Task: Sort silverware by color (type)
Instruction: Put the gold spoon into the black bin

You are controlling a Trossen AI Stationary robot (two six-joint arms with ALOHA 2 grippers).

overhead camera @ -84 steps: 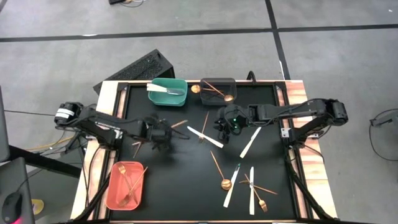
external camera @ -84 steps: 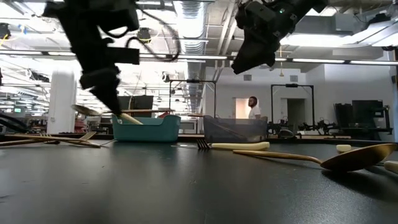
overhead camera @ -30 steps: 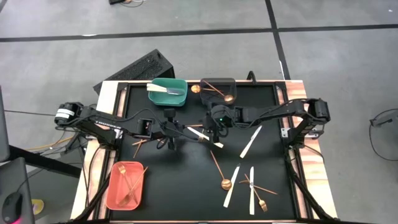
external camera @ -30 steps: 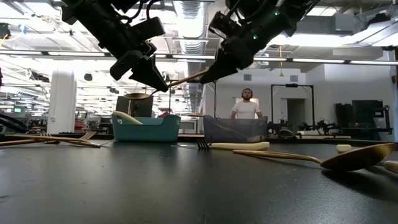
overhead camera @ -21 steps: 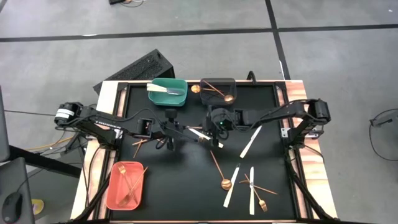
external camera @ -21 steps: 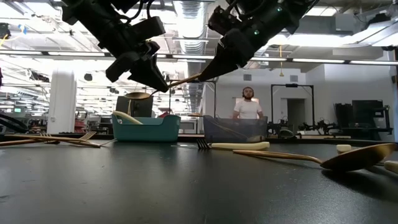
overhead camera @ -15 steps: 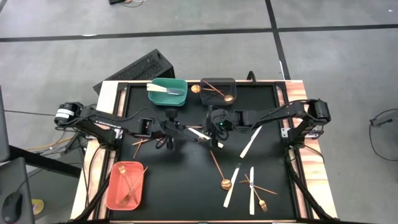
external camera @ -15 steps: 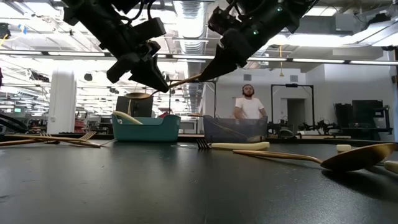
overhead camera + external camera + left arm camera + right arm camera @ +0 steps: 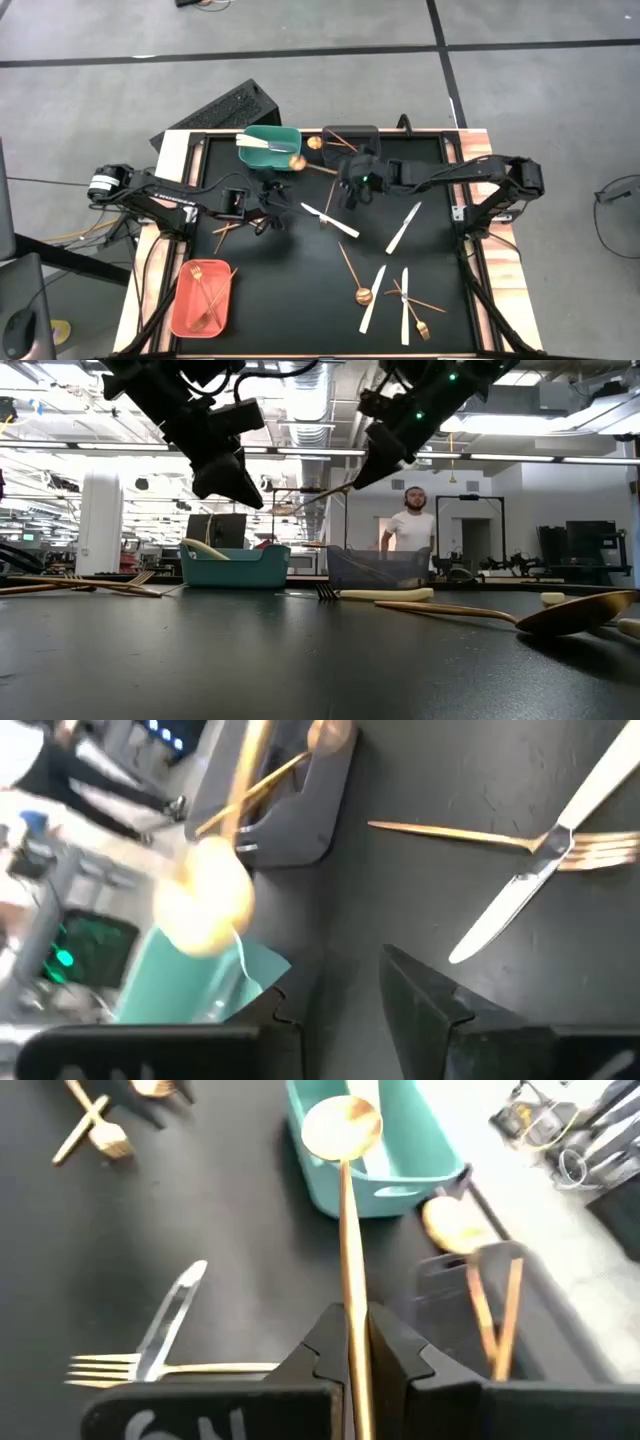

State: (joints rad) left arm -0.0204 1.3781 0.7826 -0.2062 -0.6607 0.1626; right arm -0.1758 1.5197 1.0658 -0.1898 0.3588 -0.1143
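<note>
Upper centre of high view: right end effector clenched on gold spoon by the handle, bowl out over teal bin edge, beside dark grey bin; likely carried toward matching spoons. Left end effector released, empty, left of centre. Remaining silverware scattered across black worktop. No legible writing.

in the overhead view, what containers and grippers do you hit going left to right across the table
salmon bin → left gripper → teal bin → right gripper, shut on a gold spoon → dark grey bin
</note>
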